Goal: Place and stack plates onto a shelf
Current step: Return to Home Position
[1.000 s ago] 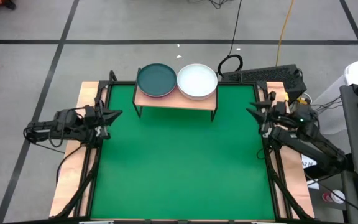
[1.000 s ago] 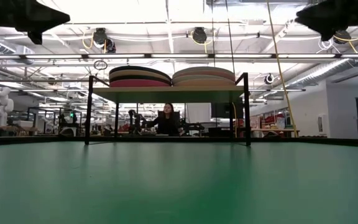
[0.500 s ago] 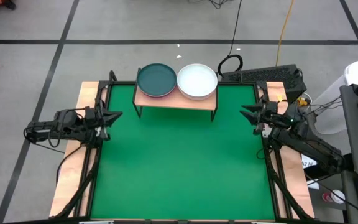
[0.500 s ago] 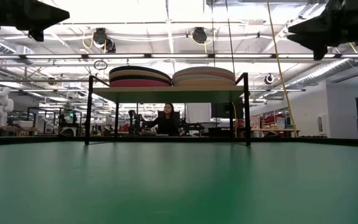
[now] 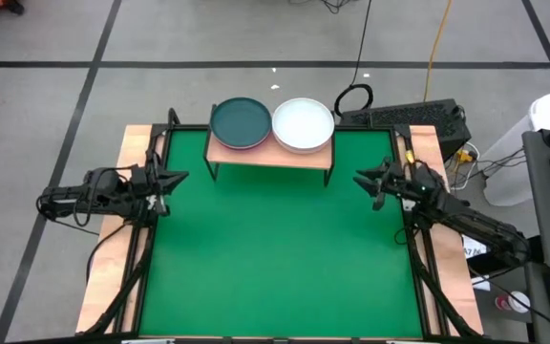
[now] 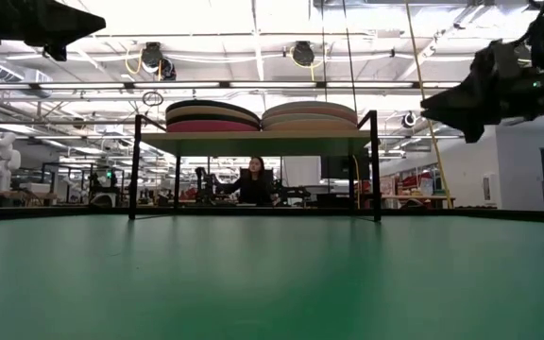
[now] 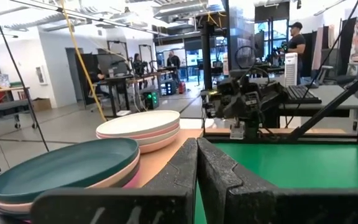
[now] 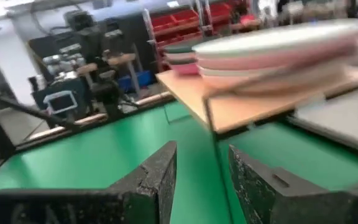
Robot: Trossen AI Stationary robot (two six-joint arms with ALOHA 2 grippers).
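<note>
Green worktop [image 5: 275,248] shows no loose plates – every one in sight sits on the shelf [image 5: 256,157] at its far edge, as a teal-topped stack [image 5: 241,122] just beside a white-topped stack [image 5: 303,124] (pink and salmon layers beneath). Stacking looks finished; only parking the arms seems left. Left claw [image 5: 178,176] hangs closed at the left edge – right claw [image 5: 359,180] is open and empty near the right edge.

Two plate stacks on one shelf [image 5: 270,155]: one teal-topped stack [image 5: 241,122], one white-topped stack [image 5: 303,124]; plates per stack too edge-on to count. Two end effectors: left end effector [image 5: 172,178], right end effector [image 5: 363,179]. Several desks [image 5: 275,248]. One person [image 6: 252,181] in the low view.
</note>
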